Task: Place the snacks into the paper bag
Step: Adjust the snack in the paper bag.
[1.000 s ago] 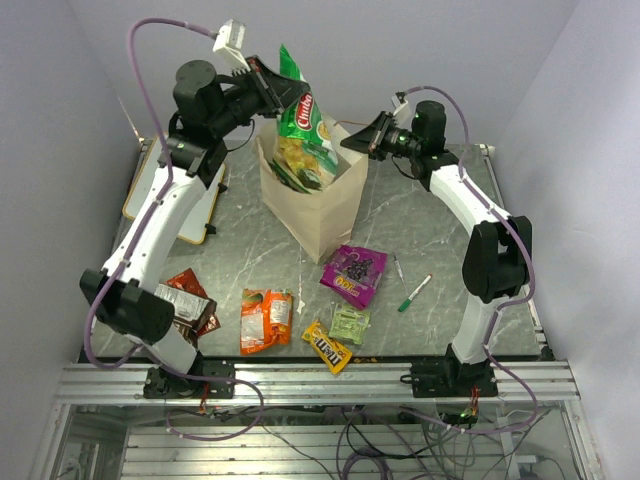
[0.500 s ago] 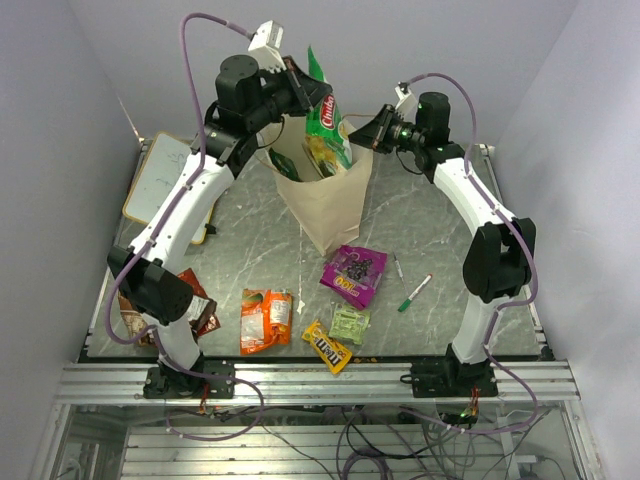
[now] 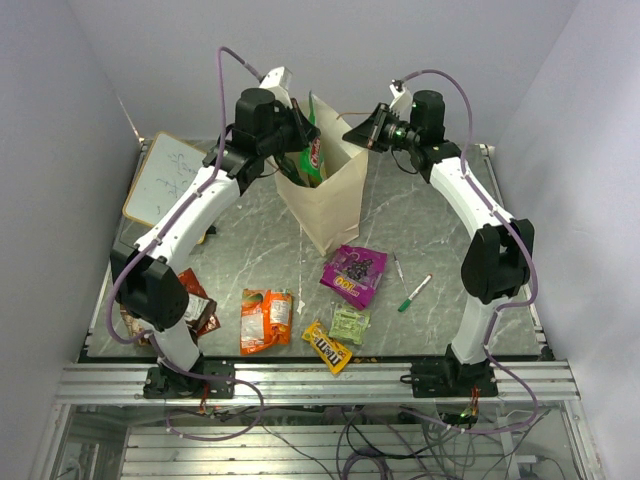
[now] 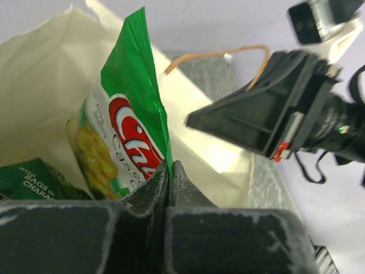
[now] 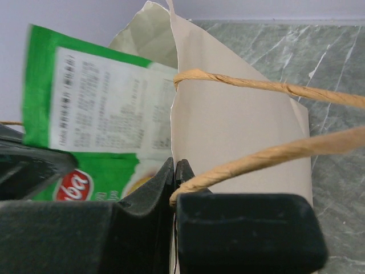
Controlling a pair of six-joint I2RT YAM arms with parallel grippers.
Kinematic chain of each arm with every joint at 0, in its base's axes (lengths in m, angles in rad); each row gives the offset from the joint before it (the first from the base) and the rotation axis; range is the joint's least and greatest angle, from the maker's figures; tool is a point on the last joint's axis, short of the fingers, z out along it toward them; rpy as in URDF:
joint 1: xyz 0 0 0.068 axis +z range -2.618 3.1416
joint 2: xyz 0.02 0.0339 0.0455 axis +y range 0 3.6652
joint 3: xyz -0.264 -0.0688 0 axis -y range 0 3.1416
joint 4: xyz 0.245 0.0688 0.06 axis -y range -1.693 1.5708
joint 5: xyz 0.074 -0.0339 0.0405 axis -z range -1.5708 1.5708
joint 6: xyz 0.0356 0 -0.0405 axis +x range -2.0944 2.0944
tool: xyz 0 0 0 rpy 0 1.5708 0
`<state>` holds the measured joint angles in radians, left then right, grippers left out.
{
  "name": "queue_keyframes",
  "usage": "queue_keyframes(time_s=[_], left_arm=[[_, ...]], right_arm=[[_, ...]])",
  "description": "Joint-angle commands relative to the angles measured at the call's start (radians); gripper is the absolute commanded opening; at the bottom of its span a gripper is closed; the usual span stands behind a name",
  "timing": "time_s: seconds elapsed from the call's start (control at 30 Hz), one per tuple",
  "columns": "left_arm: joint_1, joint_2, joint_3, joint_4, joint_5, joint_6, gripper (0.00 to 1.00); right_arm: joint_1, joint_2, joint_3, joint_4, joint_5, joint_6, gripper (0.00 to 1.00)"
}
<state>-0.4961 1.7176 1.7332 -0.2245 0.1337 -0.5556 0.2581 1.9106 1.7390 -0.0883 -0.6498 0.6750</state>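
Note:
The paper bag [image 3: 335, 205] stands upright at the back of the table. My left gripper [image 3: 303, 133] is shut on the top edge of a large green snack bag [image 3: 314, 157], which hangs partly inside the bag's mouth. In the left wrist view the jaws [image 4: 170, 169] pinch that green bag [image 4: 128, 123], and another green bag [image 4: 34, 180] lies deeper in the paper bag [image 4: 40, 85]. My right gripper [image 3: 352, 134] is shut on the paper bag's right rim [image 5: 239, 120], beside a twisted handle [image 5: 268, 85]. A purple pouch [image 3: 354, 273], orange bag [image 3: 265, 318], yellow M&M's [image 3: 327, 346] and pale green packet [image 3: 349, 324] lie in front.
A red and a brown packet [image 3: 196, 306] lie by the left arm's base. Two marker pens [image 3: 414, 292] lie right of the purple pouch. A wood-framed whiteboard [image 3: 165, 180] rests at the back left. Walls close in at the back and both sides.
My left arm swung right and lowered the green snack bag from above the paper bag down into its mouth. The right gripper kept hold of the rim and rose slightly.

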Motion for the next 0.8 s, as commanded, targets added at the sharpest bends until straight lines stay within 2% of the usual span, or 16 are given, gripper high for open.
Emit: queue_keyframes(time_s=[0.0, 0.27, 0.37, 0.6, 0.77], left_arm=[[-0.008, -0.083, -0.035, 0.03, -0.012, 0.055, 0.07], [-0.009, -0.12, -0.093, -0.048, -0.045, 0.108, 0.09], [-0.009, -0.125, -0.101, -0.062, -0.042, 0.122, 0.17], [-0.008, -0.136, -0.071, -0.085, -0.074, 0.175, 0.42], [-0.007, -0.156, -0.057, -0.082, -0.09, 0.215, 0.47]], right_arm=[[0.014, -0.044, 0.035, -0.038, 0.045, -0.061, 0.0], [0.038, -0.072, 0.045, -0.069, 0.127, -0.133, 0.0], [0.051, -0.073, 0.062, -0.082, 0.147, -0.162, 0.0], [0.072, -0.072, 0.093, -0.107, 0.187, -0.217, 0.0], [0.094, -0.075, 0.113, -0.123, 0.215, -0.261, 0.0]])
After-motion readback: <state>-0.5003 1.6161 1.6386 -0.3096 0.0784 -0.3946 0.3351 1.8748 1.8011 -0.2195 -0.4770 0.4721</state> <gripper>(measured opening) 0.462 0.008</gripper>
